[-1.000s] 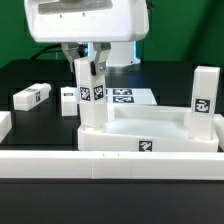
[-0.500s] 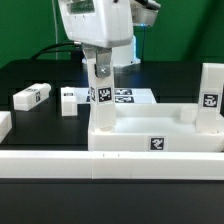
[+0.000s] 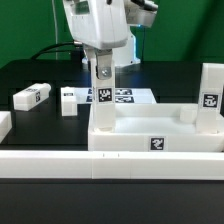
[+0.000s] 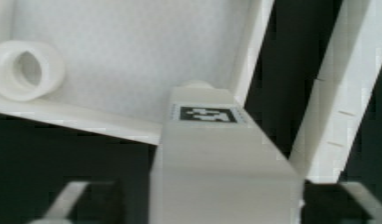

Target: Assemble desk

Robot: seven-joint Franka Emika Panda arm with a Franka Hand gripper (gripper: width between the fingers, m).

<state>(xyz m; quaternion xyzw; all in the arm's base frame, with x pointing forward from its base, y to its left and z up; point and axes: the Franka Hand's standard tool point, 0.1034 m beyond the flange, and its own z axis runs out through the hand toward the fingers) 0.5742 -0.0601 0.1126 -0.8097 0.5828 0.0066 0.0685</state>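
Observation:
The white desk top (image 3: 160, 140) lies underside-up behind the front rail, with a tag on its front wall. One white leg (image 3: 103, 98) stands upright in its corner at the exterior view's left. A second leg (image 3: 208, 100) stands at the corner on the right. My gripper (image 3: 103, 66) is above the left leg, its fingers either side of the leg's top. In the wrist view the leg (image 4: 220, 165) runs between my fingers (image 4: 76, 200) with dark gaps on both sides, so the gripper (image 4: 206, 208) is open. The desk top's inner face (image 4: 135, 50) carries a round socket (image 4: 23, 70).
Two loose legs (image 3: 32, 96) (image 3: 68, 100) lie on the black table at the exterior view's left. The marker board (image 3: 128, 97) lies flat behind the desk top. A long low white rail (image 3: 110, 166) runs along the front. A white block (image 3: 3, 122) sits at the left edge.
The desk top with both standing legs has slid toward the exterior view's right, and my gripper has moved and turned with the left leg. In the last half second almost nothing has moved.

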